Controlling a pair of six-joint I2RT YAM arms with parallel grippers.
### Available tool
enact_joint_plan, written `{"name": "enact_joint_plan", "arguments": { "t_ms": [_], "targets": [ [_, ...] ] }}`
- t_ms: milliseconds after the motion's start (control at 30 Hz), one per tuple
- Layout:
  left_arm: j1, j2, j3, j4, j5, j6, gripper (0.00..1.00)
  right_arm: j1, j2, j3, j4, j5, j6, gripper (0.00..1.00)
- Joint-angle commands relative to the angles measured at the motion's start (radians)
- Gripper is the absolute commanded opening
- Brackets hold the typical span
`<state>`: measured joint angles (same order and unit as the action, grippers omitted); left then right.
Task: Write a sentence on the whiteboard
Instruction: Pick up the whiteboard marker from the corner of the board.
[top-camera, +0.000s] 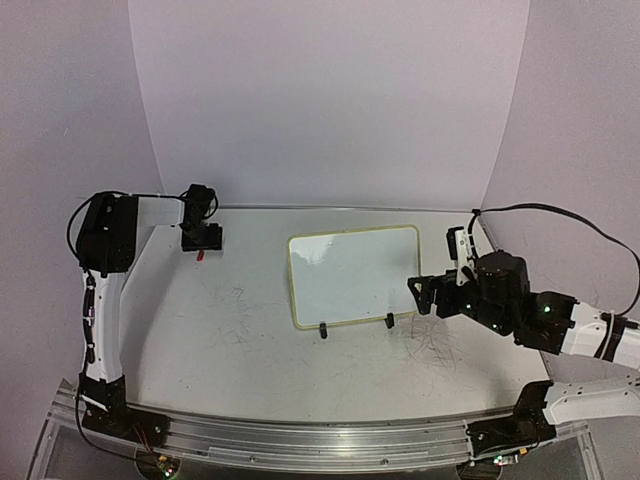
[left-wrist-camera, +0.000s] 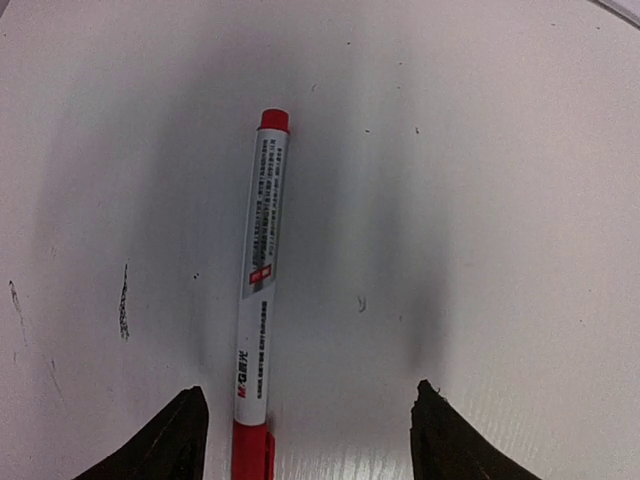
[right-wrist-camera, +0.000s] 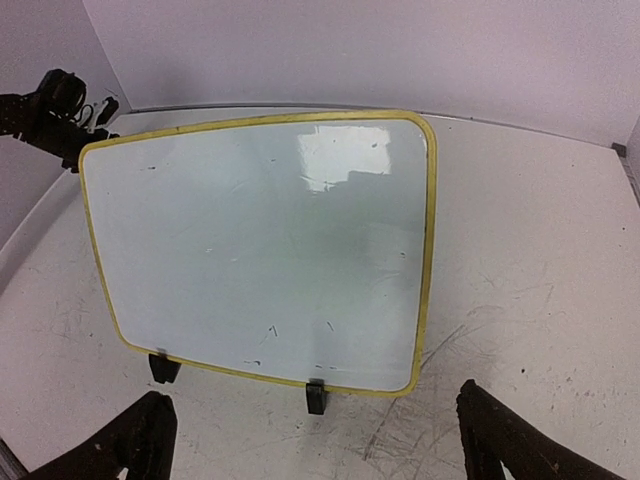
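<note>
The whiteboard sits in the middle of the table, a bit to the right. It has a yellow rim and leans on two small black feet at its near edge. Its face looks white and shiny, with a few tiny dark specks.

The right gripper is just beside the board's right edge, near its near corner. It points at the board, and its jaws are wide apart and hold nothing.

Far off at the left, at the far side of the table, the left gripper hangs over a red marker. The marker lies flat on the table with its cap on. The jaws are apart, one on each side of it.

Old pen scribbles mark the table near the right arm.
</note>
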<state>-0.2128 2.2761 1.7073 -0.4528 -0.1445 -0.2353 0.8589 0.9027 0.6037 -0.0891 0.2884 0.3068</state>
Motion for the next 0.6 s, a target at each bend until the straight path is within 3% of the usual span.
{"name": "enact_joint_plan", "arguments": {
  "t_ms": [0, 333, 567],
  "targets": [
    [0.023, 0.034, 0.084, -0.023, 0.023, 0.018, 0.62, 0.002, 0.036, 0.035, 0.011, -0.021, -0.016, 0.98],
    [0.029, 0.064, 0.073, -0.021, 0.0, 0.021, 0.32, 0.002, 0.082, 0.09, 0.011, -0.033, 0.005, 0.98],
    [0.028, 0.009, 0.018, -0.02, -0.025, 0.025, 0.04, 0.002, 0.051, 0.127, 0.005, -0.061, 0.017, 0.98]
  ]
}}
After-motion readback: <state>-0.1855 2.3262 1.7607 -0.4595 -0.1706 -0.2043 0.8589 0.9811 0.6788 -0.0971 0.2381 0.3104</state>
